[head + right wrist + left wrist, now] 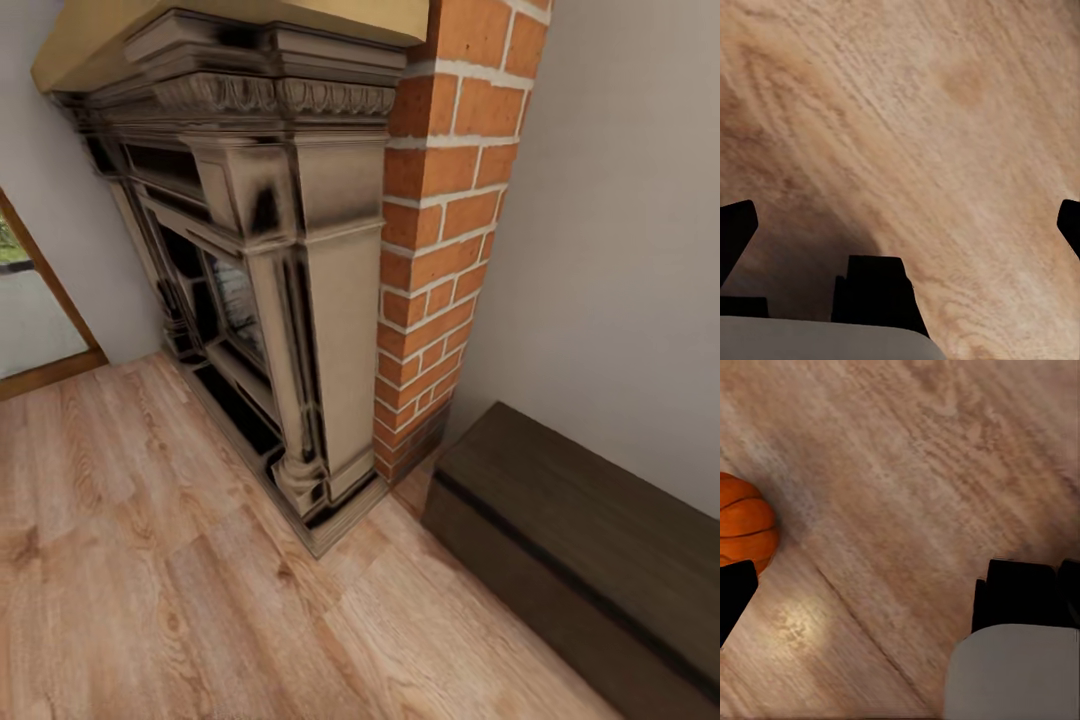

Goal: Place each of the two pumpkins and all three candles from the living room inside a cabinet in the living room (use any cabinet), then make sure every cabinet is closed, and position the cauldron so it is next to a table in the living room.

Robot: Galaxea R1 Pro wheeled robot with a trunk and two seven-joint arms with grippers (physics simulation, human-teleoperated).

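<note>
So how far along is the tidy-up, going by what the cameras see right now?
Nothing visibly finished. The cabinet beside the fireplace appears closed, nothing on top. In the left wrist view a pumpkin sits on the wood floor, ungrasped. The right gripper is open over bare floor. Candles, the other pumpkin and the cauldron remain.

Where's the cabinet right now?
Head view, lower right: the cabinet stands against the wall, just right of the brick column beside the fireplace.

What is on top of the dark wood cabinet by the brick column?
Nothing shows on the part of the cabinet top that is in frame; it is bare dark wood. Its far end runs out of the picture, and its closed front hides the inside.
</note>
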